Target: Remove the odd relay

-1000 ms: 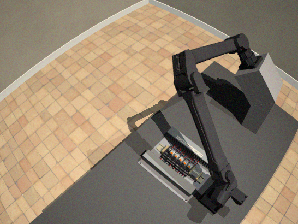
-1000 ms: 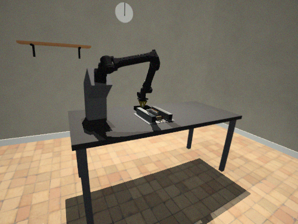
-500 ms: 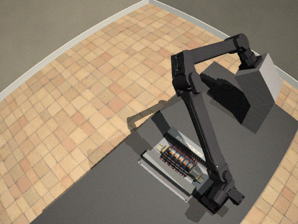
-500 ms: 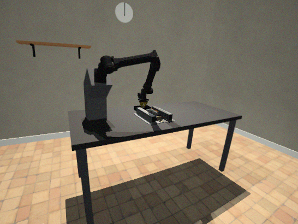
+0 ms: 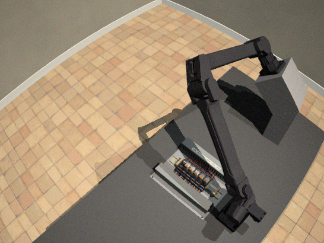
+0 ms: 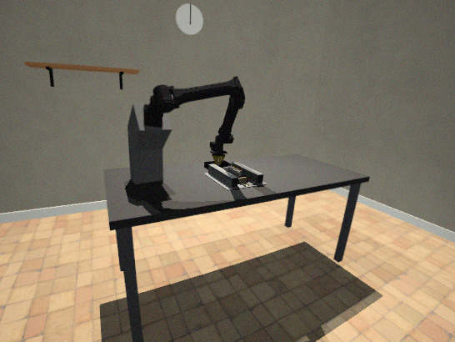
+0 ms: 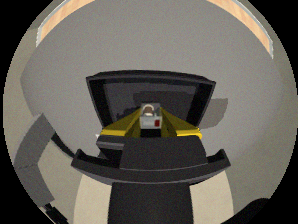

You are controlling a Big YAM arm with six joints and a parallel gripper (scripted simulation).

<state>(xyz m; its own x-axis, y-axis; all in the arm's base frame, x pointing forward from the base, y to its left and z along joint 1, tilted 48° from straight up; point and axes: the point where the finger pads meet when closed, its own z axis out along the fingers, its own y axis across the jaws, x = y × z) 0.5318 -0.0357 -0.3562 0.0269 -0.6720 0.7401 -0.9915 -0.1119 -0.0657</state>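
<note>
Close under the wrist camera, the gripper [image 7: 152, 124] has its yellow fingers clamped on a small pale relay [image 7: 150, 115] with a dark red test button facing the lens. Just beyond it sits the dark tray [image 7: 150, 96], open side up on the grey bench [image 7: 153, 36], the relay held over its near part; whether the relay touches the tray floor cannot be told. From above, the arm [image 5: 221, 130] reaches past the relay panel [image 5: 190, 181], where a row of seated relays [image 5: 196, 172] shows orange buttons. Farther back the grey pedestal [image 6: 143, 150] carries the arm's base, before the wall with its shelf [image 6: 81, 67] and clock [image 6: 189, 18].
</note>
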